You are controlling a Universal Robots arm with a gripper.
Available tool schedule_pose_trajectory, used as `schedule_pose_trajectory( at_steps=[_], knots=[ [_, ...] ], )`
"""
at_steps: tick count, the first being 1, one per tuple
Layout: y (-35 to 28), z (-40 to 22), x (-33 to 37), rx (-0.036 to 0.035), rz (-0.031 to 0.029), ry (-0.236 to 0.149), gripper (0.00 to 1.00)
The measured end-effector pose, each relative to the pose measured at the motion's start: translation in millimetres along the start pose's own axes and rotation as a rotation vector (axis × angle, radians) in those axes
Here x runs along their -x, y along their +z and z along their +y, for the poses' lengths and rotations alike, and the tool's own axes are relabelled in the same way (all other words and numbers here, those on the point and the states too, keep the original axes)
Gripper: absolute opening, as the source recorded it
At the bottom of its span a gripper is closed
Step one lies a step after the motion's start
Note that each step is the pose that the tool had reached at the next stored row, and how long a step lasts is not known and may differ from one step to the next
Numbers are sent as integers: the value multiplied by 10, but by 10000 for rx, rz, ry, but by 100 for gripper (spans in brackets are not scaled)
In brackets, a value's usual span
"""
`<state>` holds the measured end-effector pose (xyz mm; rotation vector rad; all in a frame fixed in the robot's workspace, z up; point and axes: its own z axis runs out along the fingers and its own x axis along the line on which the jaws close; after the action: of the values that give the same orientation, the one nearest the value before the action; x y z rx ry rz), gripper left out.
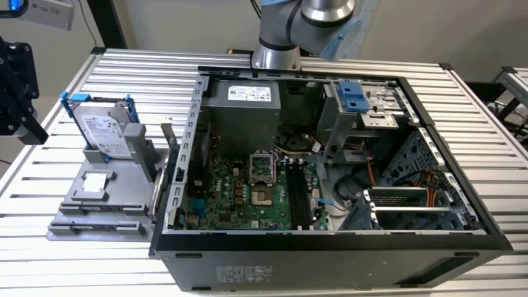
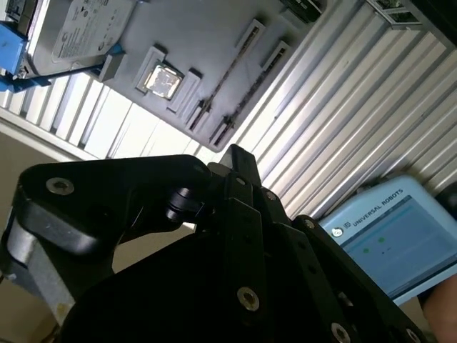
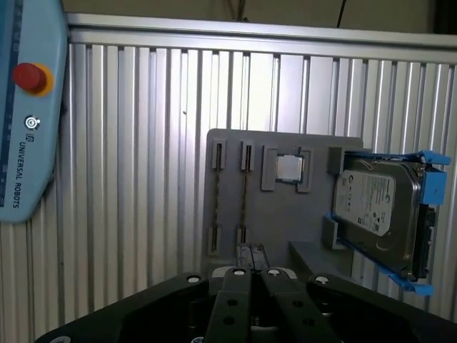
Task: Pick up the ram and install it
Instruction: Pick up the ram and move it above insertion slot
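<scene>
- The slatted aluminium counter (image 1: pixel 140 68) carries everything.
- An open black computer tower case (image 1: pixel 330 260) lies on its side on the counter, filling the exterior view from centre to 4 o'clock.
- The grey and light-blue robot arm (image 1: pixel 305 25) rises at the case's 12 o'clock edge.
- A green motherboard (image 1: pixel 239 198) lies flat inside the case. Its long black memory slots (image 1: pixel 297 198) are at its 3 o'clock side.
- A flat grey plastic fixture (image 1: pixel 123 185) rests on the counter just at the case's 9 o'clock.
- A light-blue teach pendant (image 3: pixel 28 128) with a red button shows in both wrist views (image 2: pixel 389 236).
- A silver hard drive in a blue-handled frame (image 1: pixel 103 133) stands on edge at the fixture's 12 o'clock end.
- The black end effector (image 3: pixel 250 251) has its fingers drawn together, closed, in both wrist views (image 2: pixel 234 153). It hangs over the fixture, its tips lined up with the end of the clip holders. I cannot tell whether they touch.
- The ram (image 3: pixel 244 200), seen edge-on as a thin dark strip, stands in the clip holder just beside the chip, in the fixture's 6 o'clock half (image 2: pixel 227 71). The second holder alongside shows a fainter strip, and I cannot tell what it is.
- A small square silver processor chip (image 1: pixel 96 180) sits in a recess between the hard drive and the ram.
</scene>
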<state>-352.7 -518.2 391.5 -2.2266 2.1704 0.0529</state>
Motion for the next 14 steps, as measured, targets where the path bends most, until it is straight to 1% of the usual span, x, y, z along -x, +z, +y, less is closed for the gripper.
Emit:
schedule_pose_trajectory(
  at_steps=[9,14],
  knots=[
    [0,0,0,2,0,-46,0],
    [1,0,0,9,-1,-206,0]
  ],
)
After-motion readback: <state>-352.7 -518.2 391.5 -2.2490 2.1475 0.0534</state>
